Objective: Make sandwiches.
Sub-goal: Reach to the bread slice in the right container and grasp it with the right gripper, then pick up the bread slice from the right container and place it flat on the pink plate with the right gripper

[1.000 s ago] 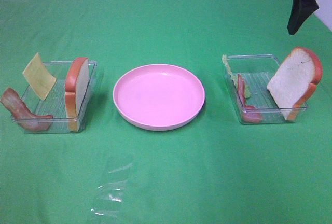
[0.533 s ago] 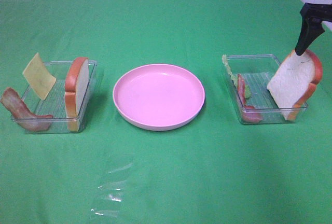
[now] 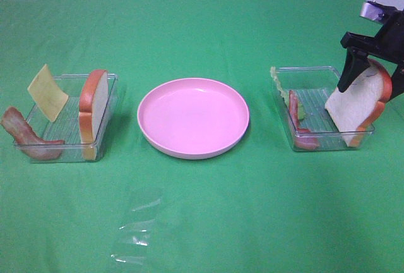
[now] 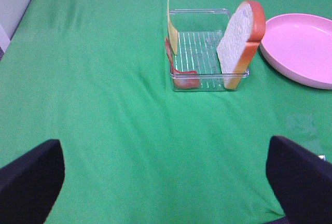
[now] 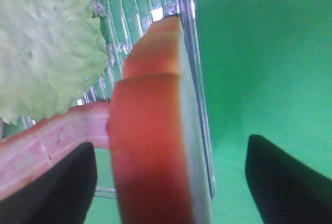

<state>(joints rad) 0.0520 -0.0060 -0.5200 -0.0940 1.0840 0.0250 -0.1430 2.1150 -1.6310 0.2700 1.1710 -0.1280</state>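
A white bread slice [image 3: 353, 105] with orange-brown crust stands on edge in the right clear tray [image 3: 315, 71]. My right gripper [image 3: 369, 86] is open and straddles the slice's top. In the right wrist view its fingers [image 5: 62, 182] flank the crust [image 5: 150, 146] with gaps on both sides. Lettuce [image 5: 46, 42] and a bacon strip [image 5: 46, 151] lie in the same tray. The left tray [image 3: 110, 78] holds another bread slice [image 3: 93, 112], a cheese square [image 3: 47, 93] and bacon [image 3: 25, 135]. My left gripper [image 4: 166, 182] hangs open and holds nothing, well short of that tray.
A round pink plate [image 3: 192, 118] sits bare between the two trays on the green cloth. A crumpled piece of clear film [image 3: 136, 235] lies near the front edge, left of centre.
The right gripper came down from the far right corner onto the top of the right bread slice, and its jaws have narrowed a little. The left arm stayed still.
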